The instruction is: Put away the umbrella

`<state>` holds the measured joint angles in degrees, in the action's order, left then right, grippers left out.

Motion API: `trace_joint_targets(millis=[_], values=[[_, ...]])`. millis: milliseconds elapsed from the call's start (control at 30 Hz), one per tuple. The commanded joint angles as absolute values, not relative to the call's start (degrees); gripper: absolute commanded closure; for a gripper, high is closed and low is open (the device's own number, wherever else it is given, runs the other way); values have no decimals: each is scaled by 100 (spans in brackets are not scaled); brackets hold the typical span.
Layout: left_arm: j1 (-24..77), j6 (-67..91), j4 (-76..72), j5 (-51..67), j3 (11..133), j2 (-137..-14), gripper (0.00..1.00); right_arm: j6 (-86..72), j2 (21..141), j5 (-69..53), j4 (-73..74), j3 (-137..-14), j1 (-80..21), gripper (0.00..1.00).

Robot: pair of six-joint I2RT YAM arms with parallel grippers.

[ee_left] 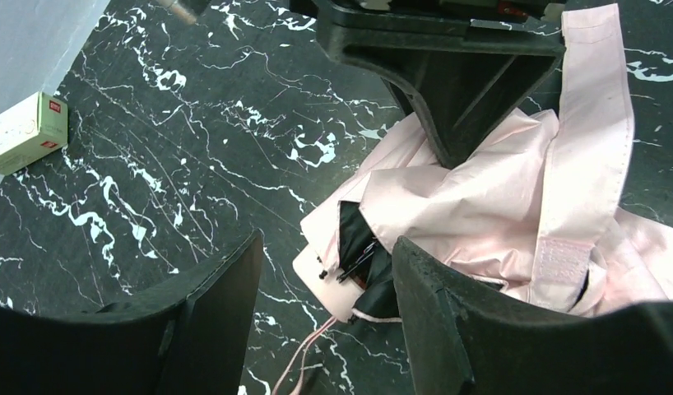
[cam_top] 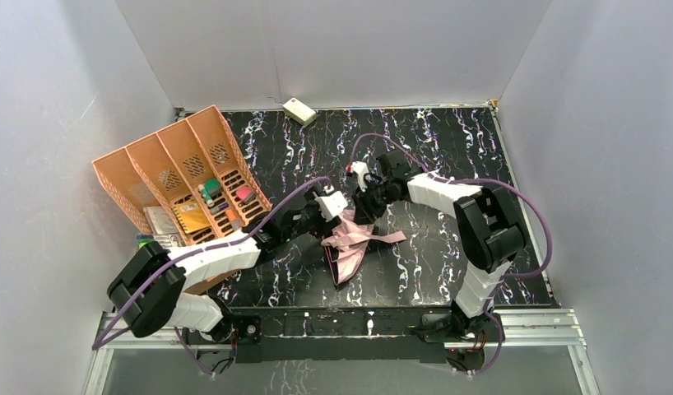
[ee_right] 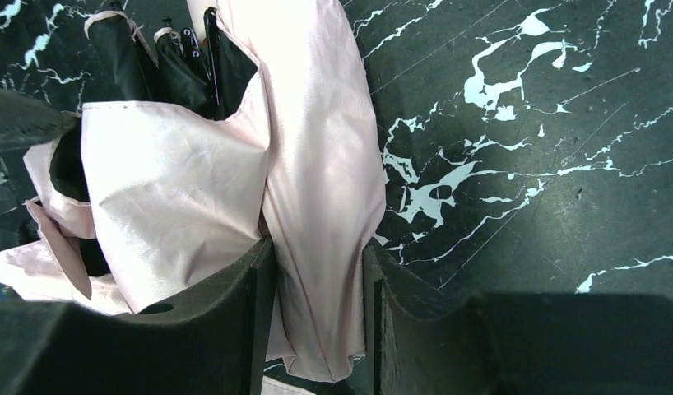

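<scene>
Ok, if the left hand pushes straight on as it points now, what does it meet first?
Probably the umbrella: its folded corner lies just ahead of the open left hand, though depth is unclear.

Umbrella (cam_top: 350, 243) lay collapsed, crumpled, centre frame on black marbled surface; pink fabric outward, black folds and thin ribs showing.

Bright, even overhead light with faint, soft shadows. Mild sheen on the umbrella (ee_right: 317, 148) fabric just ahead of the right gripper (ee_right: 318, 255); the gripper itself is dark and slightly blurred.
</scene>
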<state>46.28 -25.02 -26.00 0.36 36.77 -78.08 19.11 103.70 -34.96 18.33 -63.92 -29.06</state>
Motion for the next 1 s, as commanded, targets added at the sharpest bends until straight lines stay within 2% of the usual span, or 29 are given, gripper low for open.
trace_joint_targets(millis=[0, 133, 233, 267, 333, 433, 500, 767, 967], values=[[4564, -2135, -2352, 182, 3610, -7201, 41, 2169, 10087, -2355, 1572, -5910, -3113, 70], [4013, -1274, -1860, 643, 3721, -6448, 37, 2290, 9648, -1685, 952, -5391, -3454, 71], [3241, -690, -2144, 1384, 3798, -6444, 31, 2470, 9460, -1012, 488, -4962, -3887, 75], [3127, -770, -2159, 1534, 3949, -6634, 30, 2549, 9274, -687, -129, -4600, -4097, 75], [3083, -1038, -2082, 1700, 4237, -6974, 24, 2777, 9059, -336, -798, -4084, -4365, 77], [2880, -1169, -2052, 2304, 4486, -7373, 8, 3330, 8835, -165, -1158, -3604, -4510, 76], [2828, -1348, -1872, 2745, 4705, -7663, 3, 3694, 8833, -203, -1106, -3465, -4544, 76], [2826, -2158, -578, 3926, 5748, -8937, 2, 4177, 8526, -329, -1169, -3180, -4553, 72], [2829, -2585, -35, 4249, 6150, -9545, 2, 4774, 8116, -434, -1373, -2788, -4553, 72]])
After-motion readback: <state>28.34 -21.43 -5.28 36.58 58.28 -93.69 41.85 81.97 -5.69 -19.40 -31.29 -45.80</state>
